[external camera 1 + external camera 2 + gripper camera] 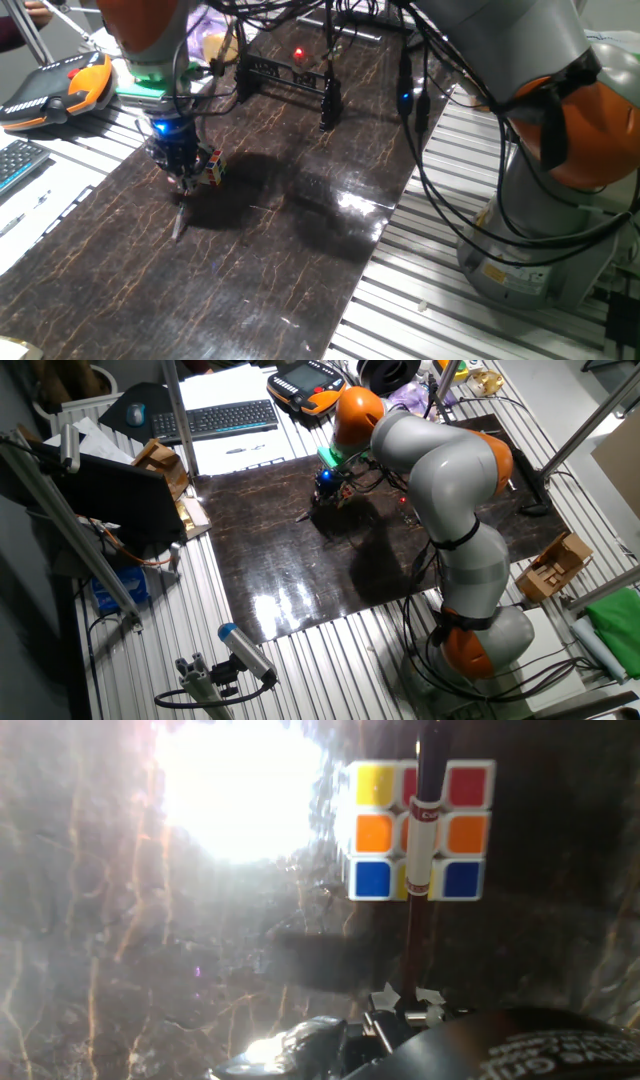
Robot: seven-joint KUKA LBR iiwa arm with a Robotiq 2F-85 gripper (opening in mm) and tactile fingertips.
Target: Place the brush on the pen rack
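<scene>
Thin stick-like brush [420,840] — glossy square-tiled cube [375,830] behind

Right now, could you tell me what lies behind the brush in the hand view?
Behind the brush is the puzzle cube: yellow, orange, blue and red stickers show either side. The brush covers most of its middle column, and the dark mat lies beyond.

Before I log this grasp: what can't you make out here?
- Gripper jaws: too small in both fixed views, cut off by the hand view's bottom edge.
- Brush: cut off by the hand view's top edge.
- Cube: middle column behind the brush.
- Pen rack notches: too dark.
</scene>
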